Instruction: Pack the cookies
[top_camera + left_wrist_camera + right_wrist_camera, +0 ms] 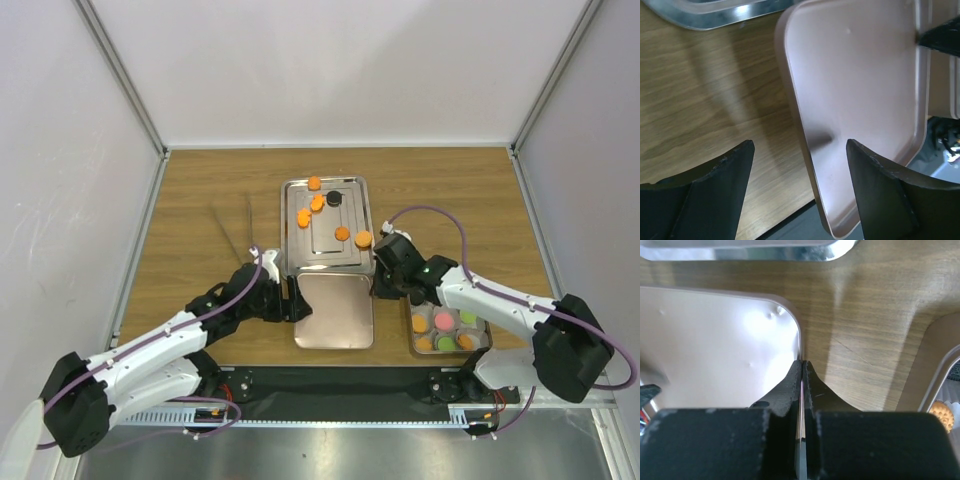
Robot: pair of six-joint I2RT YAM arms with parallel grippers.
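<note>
my right gripper (pixel 801 365) pinches the pink lid (pixel 715 340), left gripper (pixel 799 144) spread; cookies (pixel 342 233) toward the far edge look light, crumbly: hold rims.

Cookies (pixel 317 203) lie on the tray (pixel 325 252) (lid (pixel 334 315) before it).

3 plain white walls (pixel 340 60) enclose the wooden table (pixel 200 190), with grey metal posts (pixel 120 75) at its 2 far corners.
</note>
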